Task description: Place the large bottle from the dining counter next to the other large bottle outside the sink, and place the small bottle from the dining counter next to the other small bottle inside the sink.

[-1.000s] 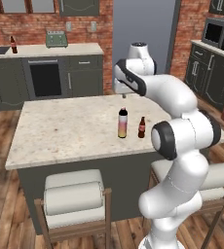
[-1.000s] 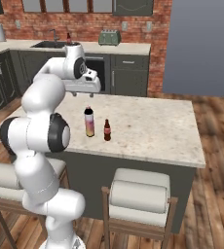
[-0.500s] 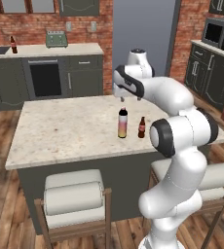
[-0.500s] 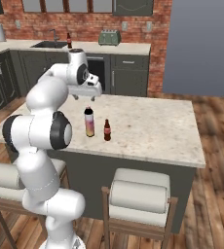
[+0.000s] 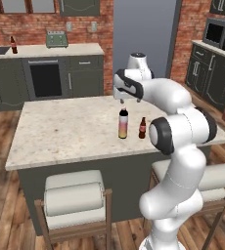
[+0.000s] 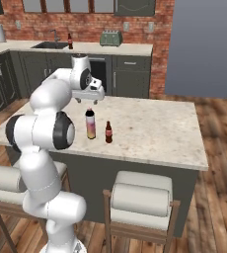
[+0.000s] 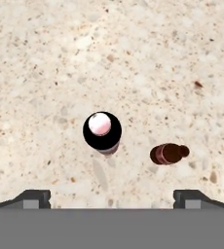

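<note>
So the dining counter (image 5: 60, 132) is carrying two bottles right now, both standing upright near the middle of its length as the left base view shows it, closer to the stool-side edge than the far edge. The large bottle from the dining counter (image 5: 123, 124), the one fading yellow to pink with the black cap, is sitting just beside the small bottle from the dining counter (image 5: 142, 128), not touching it. In the right base view the same pair is showing up with the tall one (image 6: 90, 124) to the left of the short brown one (image 6: 108, 132).

Way back on the rear worktop, the other large bottle (image 5: 13, 45) is standing upright near the sink (image 6: 50, 45). I can't tell what's lying inside the basin, it's too far and too small.

The gripper (image 5: 123, 100) is hanging higher than the tall bottle but off to one side of its cap, not touching it. The fingers (image 7: 36, 199) are spread as wide as they go and gripping nothing. From the hand view I'm looking right down on the black cap (image 7: 102, 130), sitting farther up the picture than the two fingertips and a bit toward the left one, with the little brown bottle (image 7: 168, 153) off to its right.
</note>
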